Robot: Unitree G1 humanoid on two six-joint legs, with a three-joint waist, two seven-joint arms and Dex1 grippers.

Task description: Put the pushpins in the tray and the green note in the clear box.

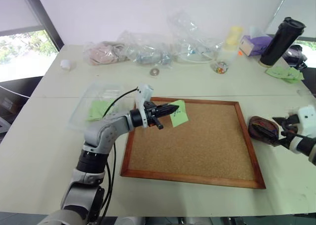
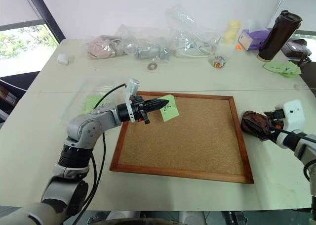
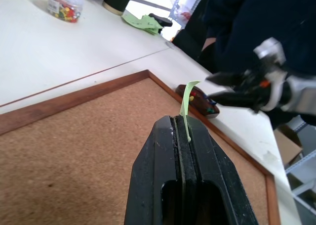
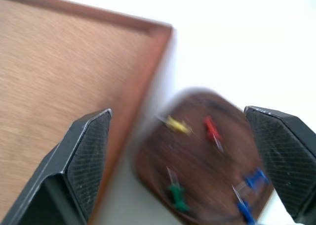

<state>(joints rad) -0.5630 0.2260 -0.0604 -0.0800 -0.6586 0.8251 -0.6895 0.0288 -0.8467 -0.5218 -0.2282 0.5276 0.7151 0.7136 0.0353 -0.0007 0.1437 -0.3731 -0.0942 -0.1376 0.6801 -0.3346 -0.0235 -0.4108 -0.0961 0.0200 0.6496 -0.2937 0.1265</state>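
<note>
the left gripper (image 1: 174,108), jaws shut on the green note (image 1: 179,113) over the cork board (image 1: 207,141), has the clear box (image 1: 81,111) behind it to the robot's left, while the right gripper (image 4: 182,160) hangs wide open over the pushpins (image 4: 212,130) in the tray (image 1: 261,130).

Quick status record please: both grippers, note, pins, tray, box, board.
left gripper: shut on the note, held above the board's far-left part
note: pinched by one edge, off the board
right gripper: jaws open, over the tray
tray: on the table, just right of the board
pins: several lie in the tray: yellow, red, green, blue
box: on the table left of the board, green paper inside
board: bare cork, no pins seen on it
</note>
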